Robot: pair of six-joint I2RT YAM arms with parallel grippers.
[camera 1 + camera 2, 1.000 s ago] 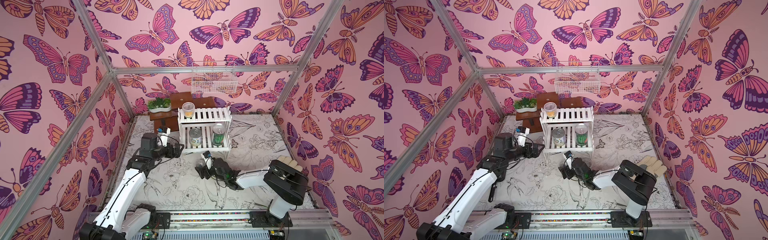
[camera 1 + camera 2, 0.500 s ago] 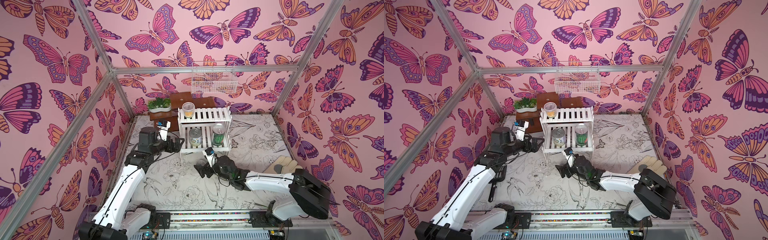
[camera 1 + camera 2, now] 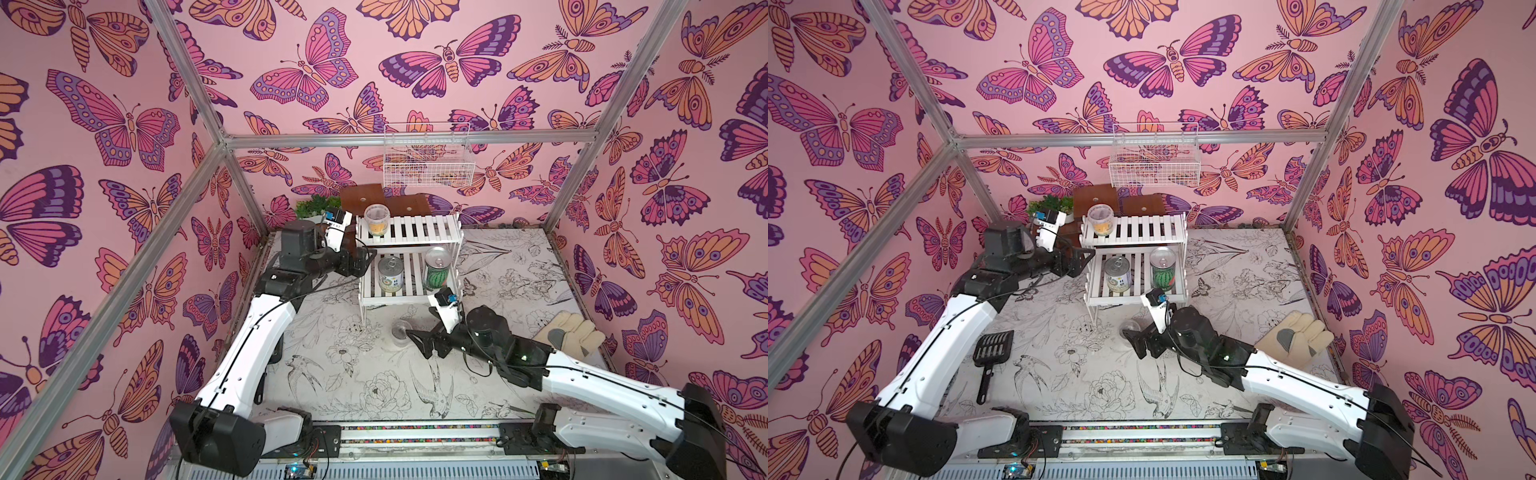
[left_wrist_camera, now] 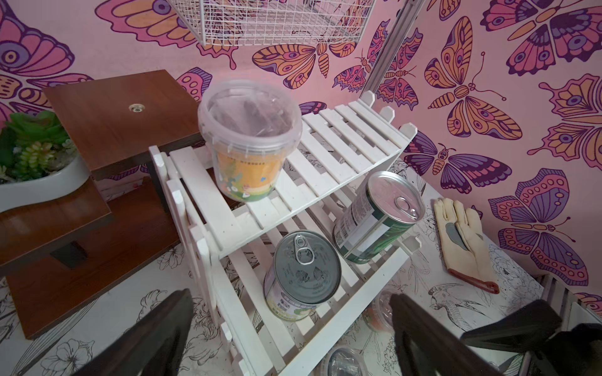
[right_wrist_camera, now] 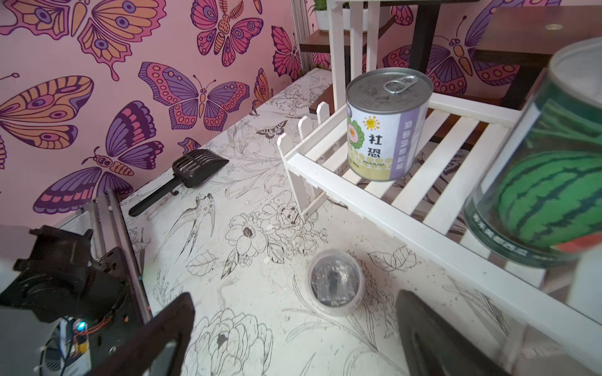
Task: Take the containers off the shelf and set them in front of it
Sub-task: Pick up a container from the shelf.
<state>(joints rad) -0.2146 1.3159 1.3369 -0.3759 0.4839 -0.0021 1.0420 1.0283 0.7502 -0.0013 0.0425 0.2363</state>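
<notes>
The right gripper (image 3: 417, 344) (image 5: 294, 298) hangs well above the tabletop (image 3: 353, 386) in front of the shelf (image 3: 424, 228) (image 3: 1142, 230), jaws spread wide and empty; a second ago they were narrower and closed round a small clear cup (image 3: 401, 332) (image 3: 1128, 332) (image 5: 335, 281), and they have since let it go. That cup, dark inside, now stands upright on the tabletop near the shelf's front rail, just ahead of the fingertips; in the right wrist view no finger touches it. The right arm is higher and more stretched out than before.

The left gripper (image 3: 368, 262) (image 4: 290, 296), likewise wide open and holding nothing, has moved farther and to the right, up to the shelf's left end. The yellow cup (image 3: 377, 220) (image 4: 249, 143) remains on the far left of the top tier; the pale-labelled can (image 3: 390, 274) (image 5: 387, 123) and, to its right, the watermelon can (image 3: 437, 268) (image 4: 378, 218) remain upright on the lower tier.

In the left wrist view a red-orange cup (image 4: 378, 315) shows on the tabletop just beside the front rail.
</notes>
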